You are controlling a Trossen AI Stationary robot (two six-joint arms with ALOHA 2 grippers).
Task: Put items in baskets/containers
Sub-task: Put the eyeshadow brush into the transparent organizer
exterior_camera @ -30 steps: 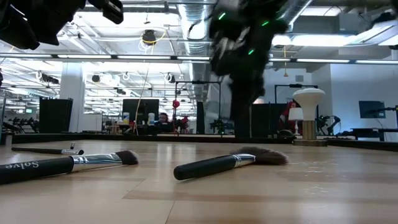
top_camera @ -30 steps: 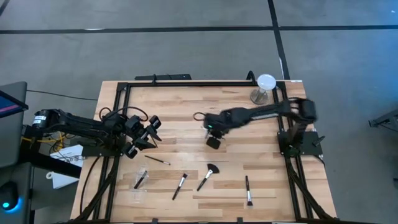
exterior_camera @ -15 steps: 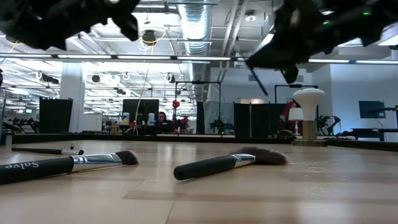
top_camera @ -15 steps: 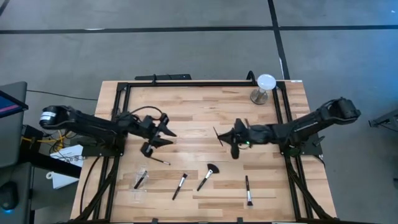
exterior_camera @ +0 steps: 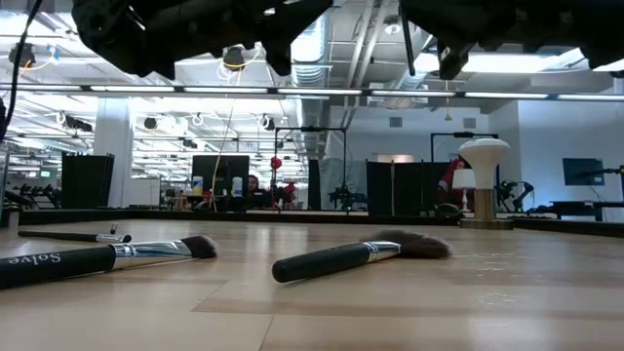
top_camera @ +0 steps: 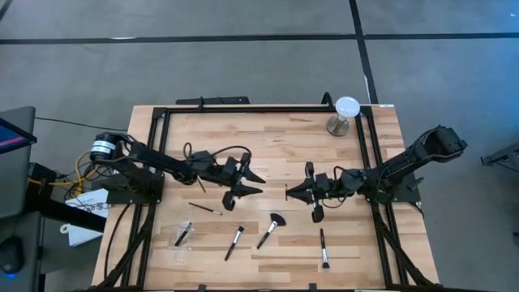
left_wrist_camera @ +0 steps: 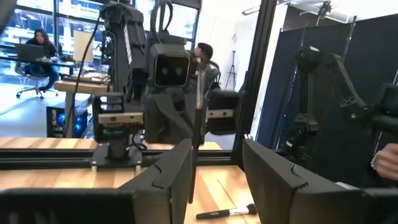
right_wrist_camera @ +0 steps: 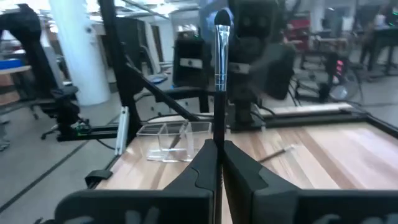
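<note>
Brush (right_wrist_camera: 220, 81) pinched upright in the shut right claw (top_camera: 290, 193); left claw (top_camera: 256, 182), half-open and empty, should close squarely around its handle

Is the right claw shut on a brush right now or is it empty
Shut on one. In the right wrist view the right claw pinches the thin dark handle of a slim silver-ferruled makeup brush, whose head points away from it.

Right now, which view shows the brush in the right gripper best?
Right wrist view: the brush stands upright, pinched between the right gripper fingers, head and ferrule clear. High view shows only a thin dark sliver at the fingertips; left wrist view a thin line; low view barely any.
</note>
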